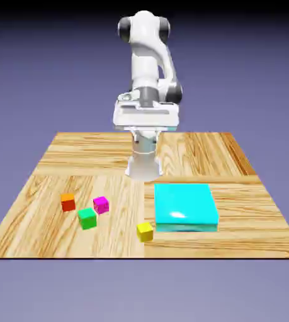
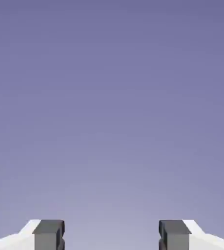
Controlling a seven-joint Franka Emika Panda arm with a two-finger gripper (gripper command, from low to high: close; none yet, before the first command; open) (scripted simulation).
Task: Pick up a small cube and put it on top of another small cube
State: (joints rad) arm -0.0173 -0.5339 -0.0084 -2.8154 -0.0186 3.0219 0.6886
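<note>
the small magenta cube (image 1: 101,204) sits on the wooden bench (image 1: 77,157), just beside the small green cube (image 1: 87,218), which lies nearer the bench's front edge, slightly toward the exterior view's left. an orange-red cube (image 1: 68,202) is near the magenta cube on that same side. a yellow cube (image 1: 145,231) and a large flat cyan block (image 1: 186,207) lie toward the exterior view's right of it. the claw (image 2: 111,237) is raised well apart from it, fingers (image 2: 49,234) spread wide, nothing between them, only backdrop.

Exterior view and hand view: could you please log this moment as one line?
gripper open, empty | magenta cube on table, untouched | green cube bare | stack not started
</note>
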